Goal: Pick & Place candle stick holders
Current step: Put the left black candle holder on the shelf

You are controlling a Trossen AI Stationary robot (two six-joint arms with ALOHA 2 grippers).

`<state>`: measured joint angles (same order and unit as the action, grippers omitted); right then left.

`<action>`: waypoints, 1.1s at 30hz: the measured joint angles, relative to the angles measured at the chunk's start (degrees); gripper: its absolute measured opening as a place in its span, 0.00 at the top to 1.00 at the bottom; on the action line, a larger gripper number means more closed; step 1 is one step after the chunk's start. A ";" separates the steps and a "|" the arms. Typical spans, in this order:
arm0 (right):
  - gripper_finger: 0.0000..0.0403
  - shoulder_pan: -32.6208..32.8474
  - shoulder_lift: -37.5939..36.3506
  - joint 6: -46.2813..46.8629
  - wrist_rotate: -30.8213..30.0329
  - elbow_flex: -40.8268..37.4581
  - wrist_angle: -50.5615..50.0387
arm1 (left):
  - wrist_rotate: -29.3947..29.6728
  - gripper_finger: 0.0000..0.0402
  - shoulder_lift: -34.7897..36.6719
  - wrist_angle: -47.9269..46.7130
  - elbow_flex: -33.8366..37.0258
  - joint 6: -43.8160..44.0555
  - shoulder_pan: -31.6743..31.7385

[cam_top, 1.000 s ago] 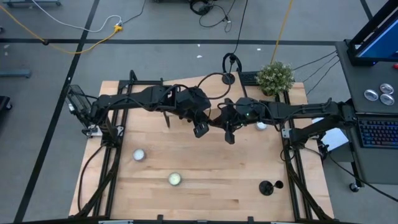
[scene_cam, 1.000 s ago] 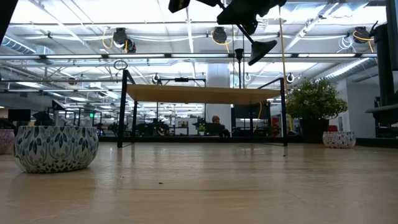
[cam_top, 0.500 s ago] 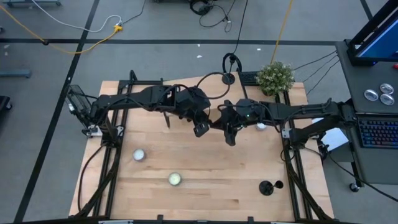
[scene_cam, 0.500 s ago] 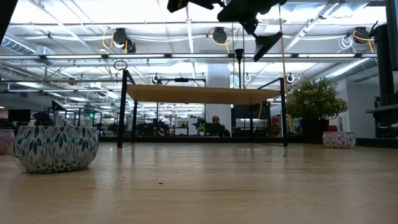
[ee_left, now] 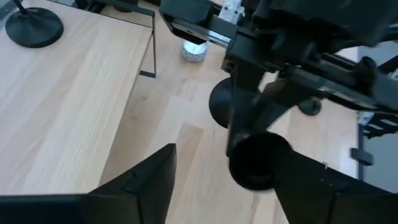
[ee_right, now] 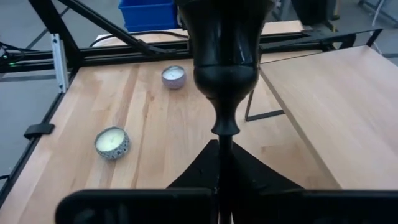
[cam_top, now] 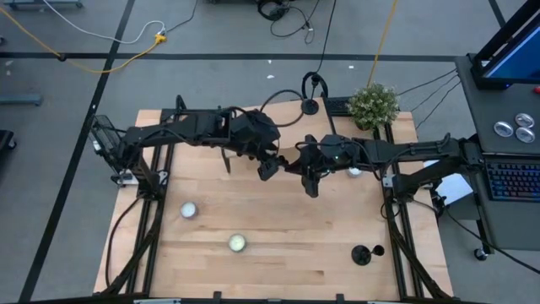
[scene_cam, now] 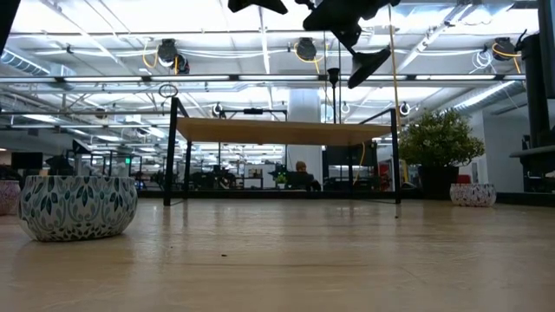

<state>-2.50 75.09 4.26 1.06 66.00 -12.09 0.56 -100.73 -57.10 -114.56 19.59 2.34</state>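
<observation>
no readable writing; held candle stick holder (ee_right: 224,62)

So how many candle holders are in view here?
3 holders: one held in the right gripper above mid-table, one at front right, one at the back edge near the plant.

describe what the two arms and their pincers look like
Both arms are dark, near-black jointed links with black cables looped along them. The left pincer ends in two broad, flat, wedge-shaped black fingers; the right pincer has the same matte black fingers. No markings show.
</observation>
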 joint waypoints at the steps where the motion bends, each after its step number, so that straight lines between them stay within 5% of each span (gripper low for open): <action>1: 1.00 -0.02 0.00 0.04 -0.07 0.00 0.00 | 0.05 0.35 0.27 0.21 0.00 0.01 0.01; 8: 1.00 -0.97 -0.34 0.96 -8.92 0.00 1.12 | 0.01 0.32 4.88 -3.70 0.00 -2.42 0.39; 21: 1.00 -10.59 -0.87 -3.09 -16.54 -2.57 20.35 | 14.61 0.36 9.75 -19.98 1.85 -2.95 -0.64; 33: 1.00 -16.98 -1.61 -0.45 -25.26 -17.96 40.15 | 16.04 0.36 21.96 -4.94 23.07 -0.19 -0.91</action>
<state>-19.48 73.48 3.81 -24.20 48.04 28.06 16.61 -78.77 -62.05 -91.50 19.41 1.43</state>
